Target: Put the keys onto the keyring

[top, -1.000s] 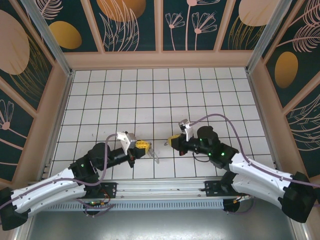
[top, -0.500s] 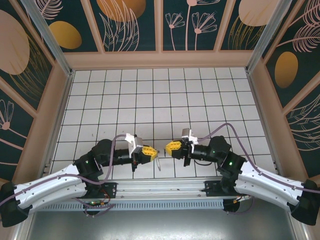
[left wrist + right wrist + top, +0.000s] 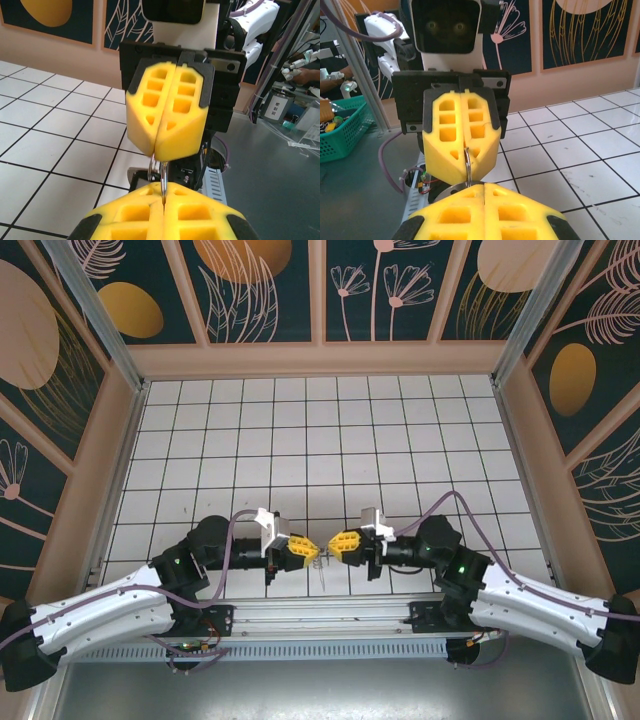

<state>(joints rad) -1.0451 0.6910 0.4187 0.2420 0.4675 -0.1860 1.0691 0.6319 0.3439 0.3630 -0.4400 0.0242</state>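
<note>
Both grippers meet tip to tip well above the white tiled floor near its front edge. My left gripper (image 3: pixel 306 549) and my right gripper (image 3: pixel 339 544) are both shut. A thin metal ring of the keyring (image 3: pixel 163 172) runs edge-on from the seam of my left gripper (image 3: pixel 163 189) up into the seam of the right gripper (image 3: pixel 159 152). From the right wrist, the same ring (image 3: pixel 468 165) spans between my right gripper (image 3: pixel 484 186) and the left gripper (image 3: pixel 464 155). A thin metal piece (image 3: pixel 323 562) hangs below the tips. I cannot make out the keys separately.
The front metal rail (image 3: pixel 320 618) lies right under the grippers. Panelled walls enclose the tiled floor (image 3: pixel 300 430) on three sides. Off the table, a green basket (image 3: pixel 340 127) sits beside the left arm's base.
Both arms have swung inward and toward the front edge. The grippers went from apart to nearly touching, with the ring now between their tips.
</note>
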